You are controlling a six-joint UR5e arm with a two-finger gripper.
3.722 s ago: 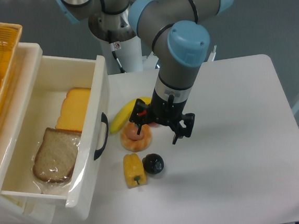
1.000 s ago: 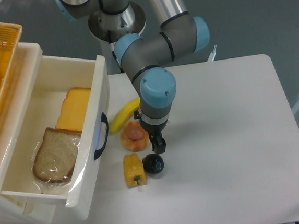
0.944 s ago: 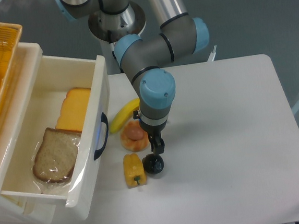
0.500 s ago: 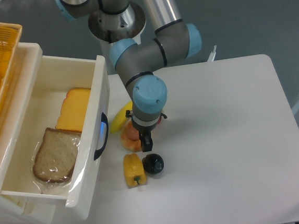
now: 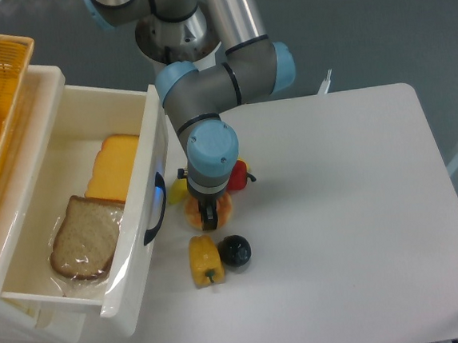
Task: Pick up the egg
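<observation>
The tool point(image 5: 210, 218) hangs straight over the egg point(image 5: 220, 211), its dark tip still a little above the orange disc; from here I cannot tell if it is spread or clenched. The egg lies on the white counter point(image 5: 353, 209), with the yellow pepper point(image 5: 205, 261) and black ball point(image 5: 235, 251) just beside it at six o'clock. A red piece point(image 5: 238, 175) peeks out at one o'clock, a banana point(image 5: 176, 192) at ten.

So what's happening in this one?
The grey and blue robot arm has its gripper down over the flat orange-rimmed toy egg, which lies on the white table beside the open white drawer. The fingers hide its centre; whether they have closed cannot be told. A yellow toy pepper and small black ball lie just in front.
</observation>
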